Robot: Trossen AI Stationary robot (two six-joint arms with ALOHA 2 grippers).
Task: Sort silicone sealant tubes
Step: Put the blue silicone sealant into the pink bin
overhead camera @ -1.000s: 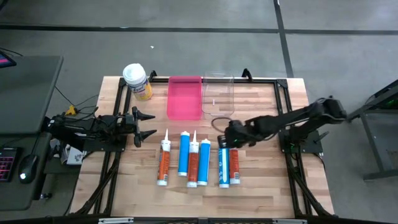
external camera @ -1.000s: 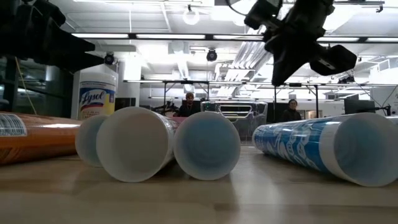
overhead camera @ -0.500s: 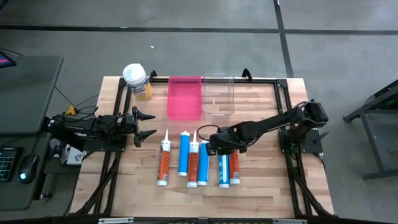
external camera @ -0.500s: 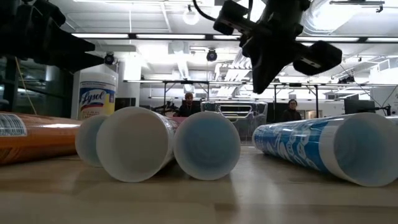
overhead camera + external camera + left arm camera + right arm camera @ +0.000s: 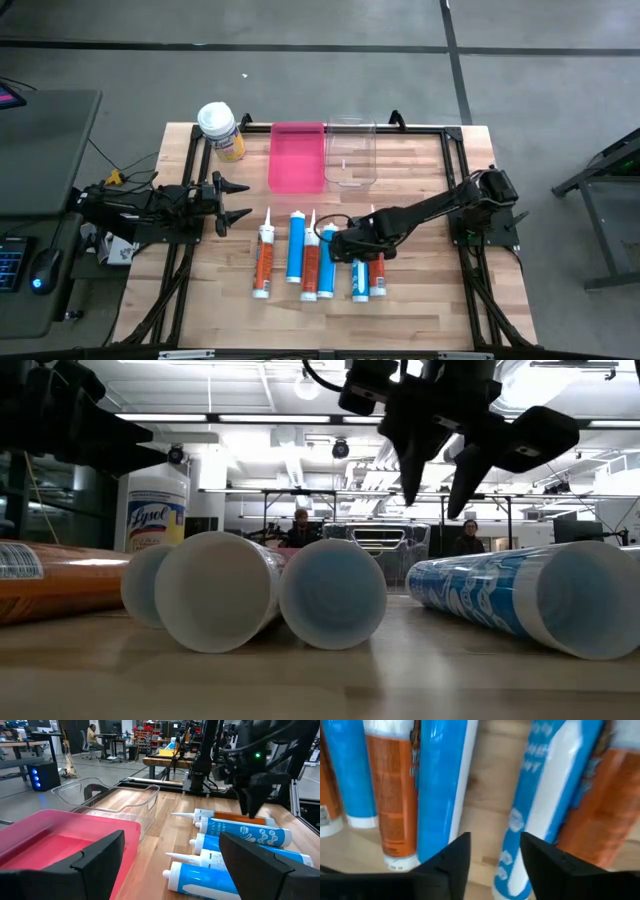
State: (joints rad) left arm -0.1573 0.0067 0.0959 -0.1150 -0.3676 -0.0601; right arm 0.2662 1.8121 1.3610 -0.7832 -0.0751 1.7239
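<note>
Six silicone sealant tubes lie side by side on the wooden table, nozzles toward the far edge: an orange tube [image 5: 262,262], a blue tube [image 5: 296,245], an orange tube [image 5: 311,262], a blue tube [image 5: 328,262], a blue tube [image 5: 360,278] and an orange tube [image 5: 377,276]. My right gripper [image 5: 343,245] hangs open above the row, fingers pointing down. In the right wrist view my right gripper [image 5: 495,851] stands over the gap between two blue tubes [image 5: 440,785] [image 5: 540,805] and touches neither. My left gripper [image 5: 246,199] waits open at the table's left.
A pink bin [image 5: 297,155] and a clear bin [image 5: 350,152] stand side by side at the far edge. A yellow jar with a white lid [image 5: 220,130] is at the far left corner. Bare wood lies to the right of the tubes.
My right gripper has travelled toward the table's left and near edges, from beside the tubes' nozzles to above the right half of the row. Its fingers, shut a second ago, have opened. The tubes have not moved.
</note>
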